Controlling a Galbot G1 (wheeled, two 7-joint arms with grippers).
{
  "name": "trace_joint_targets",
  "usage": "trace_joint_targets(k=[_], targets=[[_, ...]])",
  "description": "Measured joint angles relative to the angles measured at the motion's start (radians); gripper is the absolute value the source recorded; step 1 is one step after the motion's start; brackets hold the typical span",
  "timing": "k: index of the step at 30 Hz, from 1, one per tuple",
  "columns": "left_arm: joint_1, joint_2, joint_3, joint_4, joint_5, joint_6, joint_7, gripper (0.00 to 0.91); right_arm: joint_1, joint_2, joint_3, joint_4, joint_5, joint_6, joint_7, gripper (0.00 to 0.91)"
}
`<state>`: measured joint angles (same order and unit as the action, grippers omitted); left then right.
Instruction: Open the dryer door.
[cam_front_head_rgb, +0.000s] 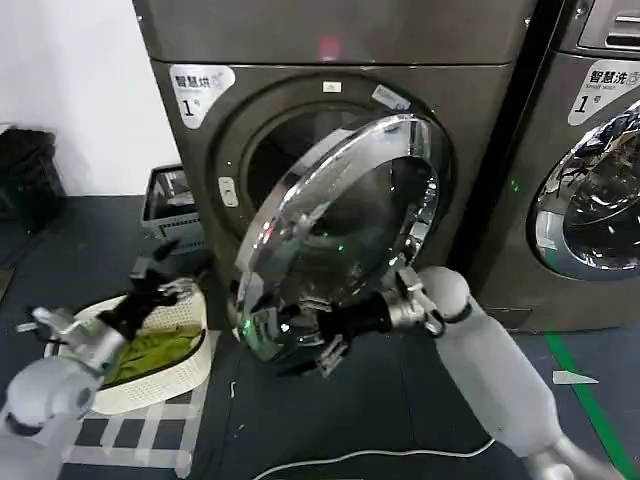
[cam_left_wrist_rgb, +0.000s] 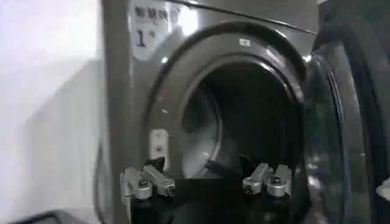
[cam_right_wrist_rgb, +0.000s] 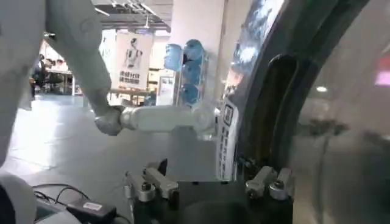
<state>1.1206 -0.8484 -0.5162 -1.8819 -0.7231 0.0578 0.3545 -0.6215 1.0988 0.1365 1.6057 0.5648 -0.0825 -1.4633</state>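
The right gripper (cam_front_head_rgb: 300, 335) sat at the lower rim of the dryer door (cam_front_head_rgb: 340, 235), at about six o'clock on the chrome ring, with its forearm reaching in from the four o'clock side of the head view. In the right wrist view its fingers (cam_right_wrist_rgb: 152, 184) stood spread apart, with the door's dark edge (cam_right_wrist_rgb: 274, 109) rising just beyond the far finger; whether either finger pressed on the rim could not be told, and nothing lay clamped between them.

The door stood swung partway out from the dryer (cam_front_head_rgb: 330, 45), hinged on its three o'clock side, the free edge toward nine o'clock and tilted toward the camera. Behind it the round opening (cam_front_head_rgb: 290, 140) showed dark, and a small pink light (cam_front_head_rgb: 329, 45) glowed at twelve o'clock above it. A white "1" sticker (cam_front_head_rgb: 202, 90) sat at ten o'clock from the opening.

The left gripper (cam_front_head_rgb: 150, 275) hovered low at eight o'clock from the door, well apart from it, fingers (cam_left_wrist_rgb: 149, 181) wide and empty, facing the drum (cam_left_wrist_rgb: 244, 128). Beneath it lay a white basket (cam_front_head_rgb: 150, 390) holding green cloth (cam_front_head_rgb: 160, 350). A second machine (cam_front_head_rgb: 590, 150) stood at three o'clock.
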Motion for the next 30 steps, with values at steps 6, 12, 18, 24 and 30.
trace_joint_targets(k=[6,12,18,24,30], targets=[[-0.069,0.005,0.12,0.048,-0.016,-0.009,0.02,0.907,-0.104,-0.062,0.074,0.073,0.016,0.021,0.0,0.907],[-0.155,0.006,0.242,0.085,-0.066,-0.024,0.052,0.907,-0.233,-0.127,0.222,0.147,0.043,0.042,0.0,0.907],[-0.258,-0.007,0.365,0.098,-0.088,-0.028,0.088,0.907,-0.402,-0.122,0.486,0.182,0.056,0.002,0.014,0.907],[-0.345,-0.012,0.47,0.089,-0.112,-0.024,0.098,0.907,-0.561,-0.054,0.77,0.236,0.042,0.006,0.127,0.907],[-0.399,-0.001,0.552,0.057,-0.127,-0.017,0.144,0.907,-0.666,0.073,0.978,0.339,-0.038,0.047,0.468,0.907]])
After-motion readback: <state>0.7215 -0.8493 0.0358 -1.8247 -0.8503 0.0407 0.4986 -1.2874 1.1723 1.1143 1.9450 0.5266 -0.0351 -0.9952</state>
